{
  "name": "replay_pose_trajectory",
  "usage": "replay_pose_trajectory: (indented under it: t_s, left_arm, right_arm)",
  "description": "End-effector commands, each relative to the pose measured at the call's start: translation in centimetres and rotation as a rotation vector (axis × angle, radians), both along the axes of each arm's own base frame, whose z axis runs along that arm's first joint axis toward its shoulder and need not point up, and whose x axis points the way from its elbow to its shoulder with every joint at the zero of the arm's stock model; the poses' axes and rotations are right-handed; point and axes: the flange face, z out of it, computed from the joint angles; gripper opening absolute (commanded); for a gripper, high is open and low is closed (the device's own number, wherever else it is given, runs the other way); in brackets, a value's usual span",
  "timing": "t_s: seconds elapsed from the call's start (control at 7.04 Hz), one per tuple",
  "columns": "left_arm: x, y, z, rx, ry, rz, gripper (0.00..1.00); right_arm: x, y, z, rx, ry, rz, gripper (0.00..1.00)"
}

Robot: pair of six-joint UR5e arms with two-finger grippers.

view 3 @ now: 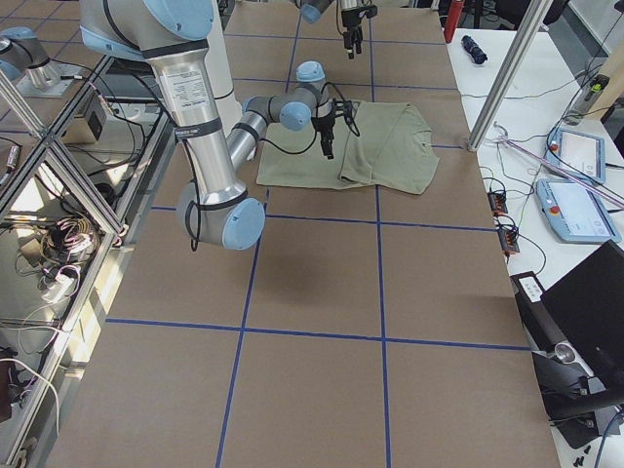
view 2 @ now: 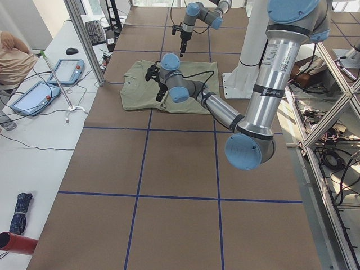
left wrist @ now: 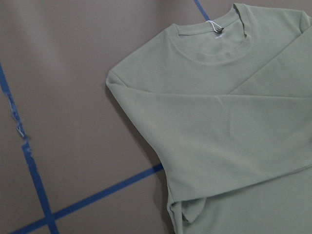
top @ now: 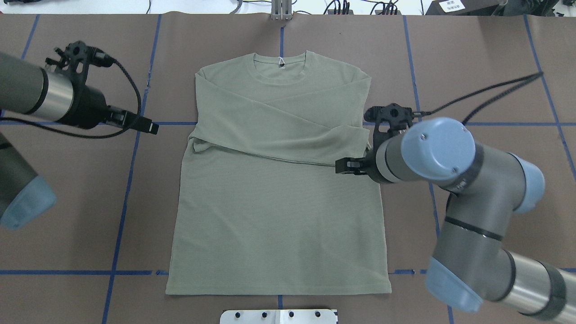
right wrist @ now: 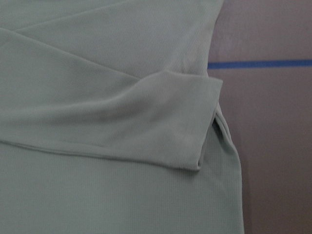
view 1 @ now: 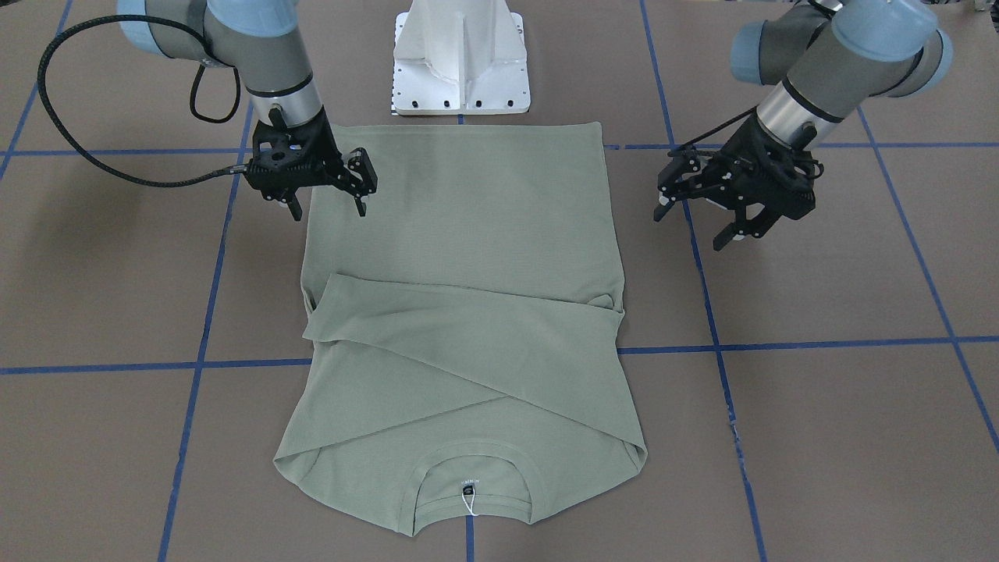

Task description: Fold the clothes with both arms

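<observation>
**Garment.** The sage-green long-sleeved shirt (top: 279, 202) lies flat on the brown table cover (top: 472, 67). Its ribbed collar (top: 281, 82) is on the far side from the robot, and its hem (top: 279, 292) is just short of the white pedestal base (view 1: 460, 70). Both sleeves (top: 279, 130) lie crossed over the chest. The body is not yet folded.

**End effectors.** The right gripper (view 1: 328, 212) hangs above the shirt's side edge on the robot's right, close to the uppermost cuff (right wrist: 209, 122). Its fingers are spread and hold nothing. The left gripper (view 1: 689, 232) is off the cloth over bare cover on the opposite flank, also spread and empty.

**Assessment.** One gripper at each flank suggests preparation for a paired grasp of the side edges, so that the body folds evenly. The left one appears to need to close in first.

**Containers.** None shows in any view. The shirt rests directly on the cover.
</observation>
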Motion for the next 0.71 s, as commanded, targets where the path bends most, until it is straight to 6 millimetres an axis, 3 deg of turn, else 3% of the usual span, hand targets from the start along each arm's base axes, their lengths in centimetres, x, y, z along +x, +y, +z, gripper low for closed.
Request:
replay_pose_trajectory:
  t_s: [0.0,0.14,0.28,0.57]
  left_arm:
    - [-0.3,8.4,0.0,-0.162,0.040,-0.053,1.00]
    - [1.3,11.6,0.8,-0.261,0.131,-0.112,0.90]
    - [4.8,15.6,1.6,-0.426,0.204,-0.206,0.78]
    - [11.3,22.9,4.4,-0.558,0.177,-0.280,0.73]
  right_arm:
    - [1.5,9.7,3.3,-0.085,-0.151,0.137,1.00]
    - [2.1,13.8,4.7,-0.111,-0.146,0.183,0.98]
    - [2.5,16.1,5.6,-0.198,-0.153,0.217,0.96]
    - [2.2,17.0,5.7,-0.185,-0.159,0.257,0.98]
